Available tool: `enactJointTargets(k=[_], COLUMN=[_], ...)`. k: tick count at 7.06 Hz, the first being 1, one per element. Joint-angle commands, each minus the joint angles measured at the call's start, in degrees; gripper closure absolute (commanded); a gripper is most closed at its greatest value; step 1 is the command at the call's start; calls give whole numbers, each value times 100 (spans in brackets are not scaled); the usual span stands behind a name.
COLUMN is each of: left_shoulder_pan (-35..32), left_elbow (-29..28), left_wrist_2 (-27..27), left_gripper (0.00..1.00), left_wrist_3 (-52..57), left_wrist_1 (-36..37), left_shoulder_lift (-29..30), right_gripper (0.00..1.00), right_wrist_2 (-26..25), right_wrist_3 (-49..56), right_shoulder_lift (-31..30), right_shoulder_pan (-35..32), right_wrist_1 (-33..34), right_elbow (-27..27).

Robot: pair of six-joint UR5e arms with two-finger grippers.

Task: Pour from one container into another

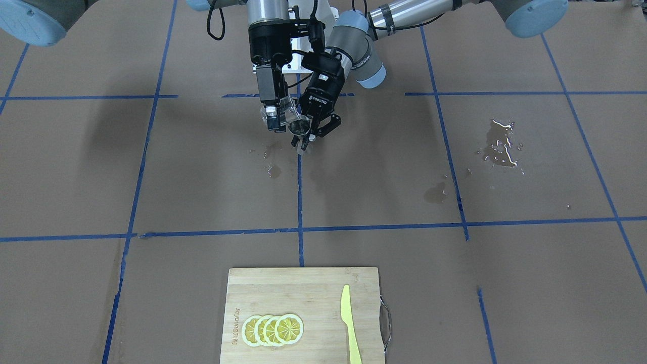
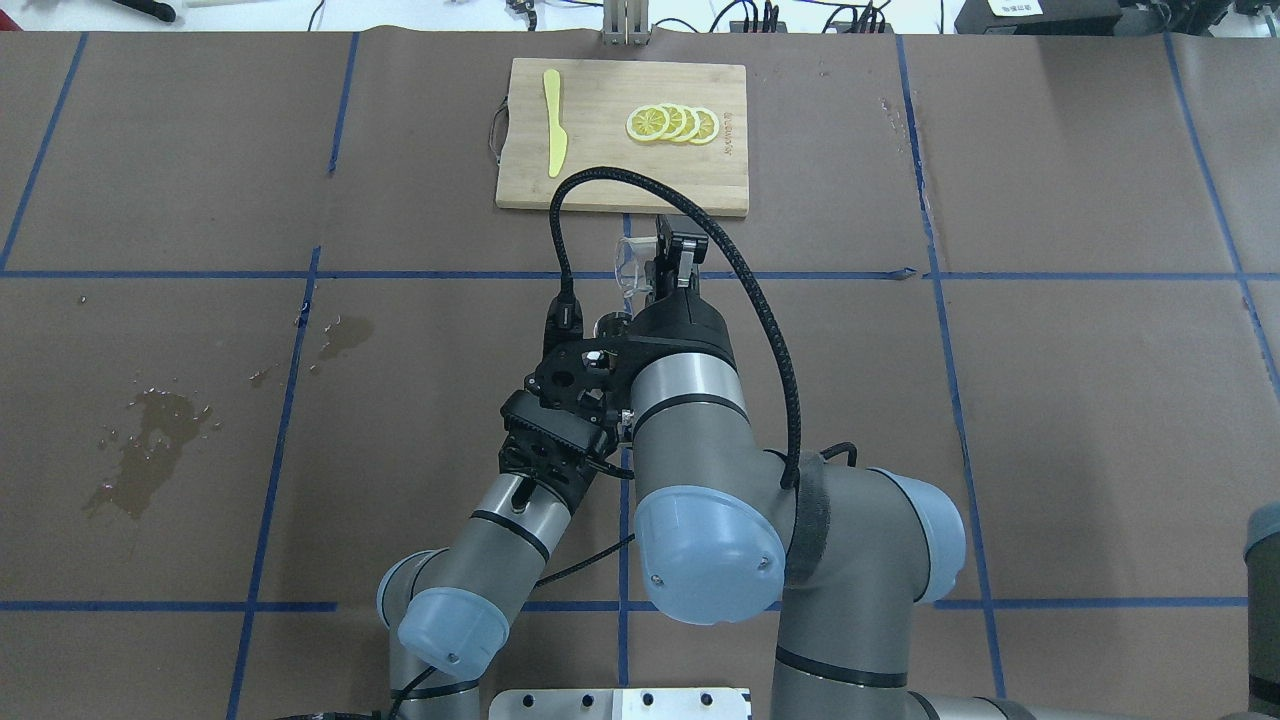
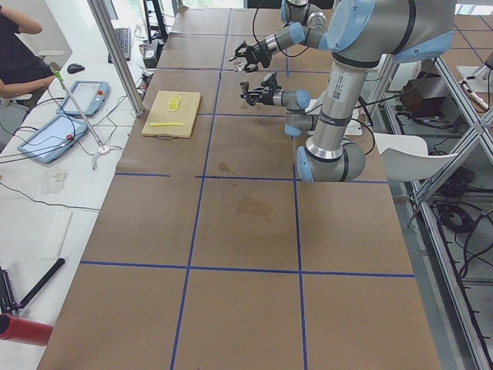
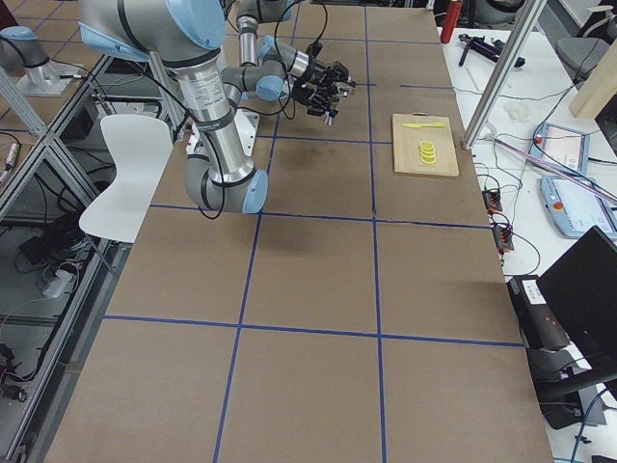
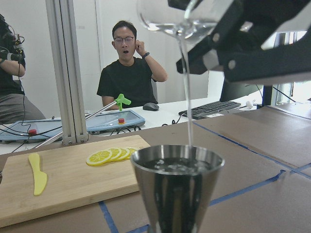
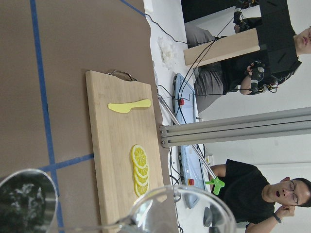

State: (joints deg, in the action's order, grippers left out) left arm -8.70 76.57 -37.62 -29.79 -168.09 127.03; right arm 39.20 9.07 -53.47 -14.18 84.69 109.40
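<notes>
Pouring spot: both arms meet over the middle of the table (image 1: 505,283), well apart from the cutting board (image 1: 303,288). My guess is that's so drips don't hit the lemon slices (image 1: 273,329).
Wet patches: there's a puddle (image 1: 500,146) off to one side and smaller spots under the grippers, so spilling looks like a real risk here.
Right gripper (image 1: 278,117): it's clamped on the beaker (image 5: 182,19) and holds it tipped, spout down, above the jigger so the liquid runs out by itself.
Left gripper (image 1: 314,133): fingers are closed round the jigger (image 5: 177,189), which is upright with its mouth right under the spout. It looks lifted off the table.
Stream (image 5: 186,97): a thin clear thread drops from the beaker into the jigger's cup.
Fill level: the liquid looks fairly high in the cup, so I'd say the pour is nearly done.
</notes>
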Motion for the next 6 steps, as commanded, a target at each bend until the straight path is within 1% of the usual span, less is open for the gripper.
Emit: enactJointTargets(k=[1, 3, 4, 5, 6], left_shoulder_pan=[0, -18, -35, -27, -44], left_elbow=[16, 51, 156, 479, 899], left_wrist_2=[0, 70, 236, 298, 299], left_gripper=[100, 100, 100, 100, 100], left_wrist_3=[9, 17, 35, 18, 26], left_wrist_1=[-4, -13, -13, -30, -91], left_shoulder_lift=[-3, -29, -125, -552, -957], right_gripper=[100, 100, 100, 100, 100], right_wrist_2=[35, 157, 393, 413, 474], right_wrist_3=[-945, -2700, -3605, -4006, -4010], right_shoulder_lift=[-75, -444, -689, -1083, -1365], right_shoulder_pan=[-58, -76, -102, -120, -181], right_wrist_1=[-310, -978, -1242, -1749, -2172], right_elbow=[3, 11, 168, 257, 249])
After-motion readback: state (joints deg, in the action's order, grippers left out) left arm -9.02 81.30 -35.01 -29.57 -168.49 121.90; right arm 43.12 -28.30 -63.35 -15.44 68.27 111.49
